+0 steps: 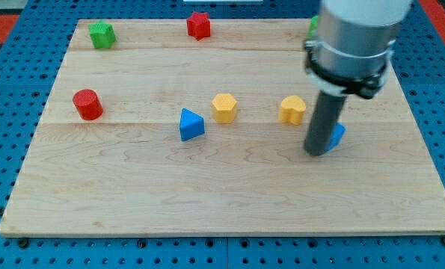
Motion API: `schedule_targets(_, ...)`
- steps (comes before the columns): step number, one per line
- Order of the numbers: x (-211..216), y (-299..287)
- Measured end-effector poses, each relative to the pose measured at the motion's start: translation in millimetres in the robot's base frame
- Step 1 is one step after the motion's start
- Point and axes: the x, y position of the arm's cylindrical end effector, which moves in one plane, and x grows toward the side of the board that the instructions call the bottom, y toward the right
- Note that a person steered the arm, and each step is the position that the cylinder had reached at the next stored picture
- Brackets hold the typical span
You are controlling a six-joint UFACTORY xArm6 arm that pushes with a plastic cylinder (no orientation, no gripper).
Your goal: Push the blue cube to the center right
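Wooden table (229, 194) on a blue pegboard, pale planks, smooth grain. No jaws on this rig, so nothing clenched or released: the tool is a plain dark rod, and my tip (316, 152) sits down on the wood right of centre in the frame.

Blue cube (336, 134) is mostly hidden behind the rod; only a blue sliver shows at the rod's right side, touching or just beside it, can't tell which. It lies right of centre, roughly mid-height, so probably near its goal already.

Handling, judged: small rigid block, light, flat-bottomed, slides easily on smooth wood and won't deform. It can spin off if hit on a corner, so contact should be on the middle of the left face, pushing rightward.

Neighbours: yellow heart-like block (292, 109) just up-left of the rod, near it. Yellow hexagon block (224, 107) and blue triangular block (191, 124) at centre, well apart from the cube. Red cylinder (87, 104) at left, green star-like block (100, 34) upper left, red star-like block (199, 25) top centre. A green block (312, 25) peeks out behind the arm at upper right, shape unclear.

Room: open wood to the right of the cube and below it; the table's right edge is the limit, overshoot risk there.
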Motion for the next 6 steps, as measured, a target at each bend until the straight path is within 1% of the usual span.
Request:
schedule_targets(1,-42,17)
schedule_targets(2,-32,28)
schedule_targets(3,1,28)
schedule_targets(4,-23,63)
schedule_targets(5,-48,70)
schedule_targets(6,-30,96)
